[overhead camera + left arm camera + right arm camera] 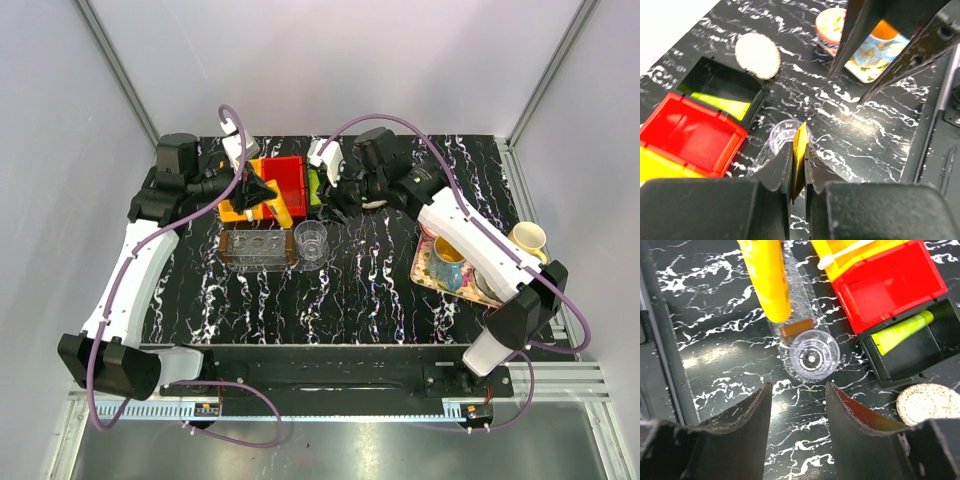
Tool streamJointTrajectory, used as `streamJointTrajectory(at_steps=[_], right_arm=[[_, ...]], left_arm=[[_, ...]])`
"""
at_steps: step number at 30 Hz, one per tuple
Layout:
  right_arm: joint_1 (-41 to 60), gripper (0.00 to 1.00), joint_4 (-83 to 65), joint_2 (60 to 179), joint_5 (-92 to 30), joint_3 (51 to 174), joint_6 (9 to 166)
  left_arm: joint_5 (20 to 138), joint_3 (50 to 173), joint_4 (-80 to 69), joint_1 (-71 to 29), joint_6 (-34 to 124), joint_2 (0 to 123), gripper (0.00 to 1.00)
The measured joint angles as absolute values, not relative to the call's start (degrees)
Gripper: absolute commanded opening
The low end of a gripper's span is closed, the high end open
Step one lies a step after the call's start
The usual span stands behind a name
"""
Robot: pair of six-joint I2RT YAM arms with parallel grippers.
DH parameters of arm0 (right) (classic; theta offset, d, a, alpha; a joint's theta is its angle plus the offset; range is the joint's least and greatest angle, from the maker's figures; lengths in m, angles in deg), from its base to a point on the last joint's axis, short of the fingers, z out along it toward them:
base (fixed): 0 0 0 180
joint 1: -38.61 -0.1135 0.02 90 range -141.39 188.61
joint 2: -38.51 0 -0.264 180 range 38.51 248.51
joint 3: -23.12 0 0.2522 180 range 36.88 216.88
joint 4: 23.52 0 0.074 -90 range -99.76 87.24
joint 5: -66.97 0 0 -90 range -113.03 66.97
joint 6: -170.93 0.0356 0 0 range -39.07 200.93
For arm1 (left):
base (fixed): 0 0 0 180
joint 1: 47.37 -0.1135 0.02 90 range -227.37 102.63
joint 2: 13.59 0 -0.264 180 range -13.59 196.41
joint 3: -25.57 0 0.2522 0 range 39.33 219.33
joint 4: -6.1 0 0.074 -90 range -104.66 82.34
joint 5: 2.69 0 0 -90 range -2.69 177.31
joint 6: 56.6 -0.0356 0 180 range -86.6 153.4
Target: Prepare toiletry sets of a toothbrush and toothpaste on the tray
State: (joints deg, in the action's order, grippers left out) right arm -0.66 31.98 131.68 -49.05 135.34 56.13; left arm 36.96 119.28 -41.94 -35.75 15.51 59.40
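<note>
though the hold looks fine from above, where the left gripper (270, 197) has the yellow tube (281, 211) at the tray's (232, 250) far edge, its wrist view shows the jaws pinching only the tube's flat end, so it could swivel or slip free. in the right wrist view the right gripper (797, 390) hangs half open and empty over the cup (815, 356); a dip would knock it. the green tube (900, 330) lies in the black bin (885, 375).
</note>
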Motion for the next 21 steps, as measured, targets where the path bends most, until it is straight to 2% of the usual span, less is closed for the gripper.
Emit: streamJointTrajectory(at_steps=[11, 21], right_arm=[[0.2, 0.48, 27.6, 131.0, -41.5, 130.9, 58.2], [6.8, 0.46, 22.3, 130.3, -40.5, 126.0, 64.1]], left_arm=[[45.2, 108.4, -37.2, -42.6, 15.9, 53.3, 0.00], [48.7, 97.3, -29.1, -50.1, 17.3, 48.3, 0.00]])
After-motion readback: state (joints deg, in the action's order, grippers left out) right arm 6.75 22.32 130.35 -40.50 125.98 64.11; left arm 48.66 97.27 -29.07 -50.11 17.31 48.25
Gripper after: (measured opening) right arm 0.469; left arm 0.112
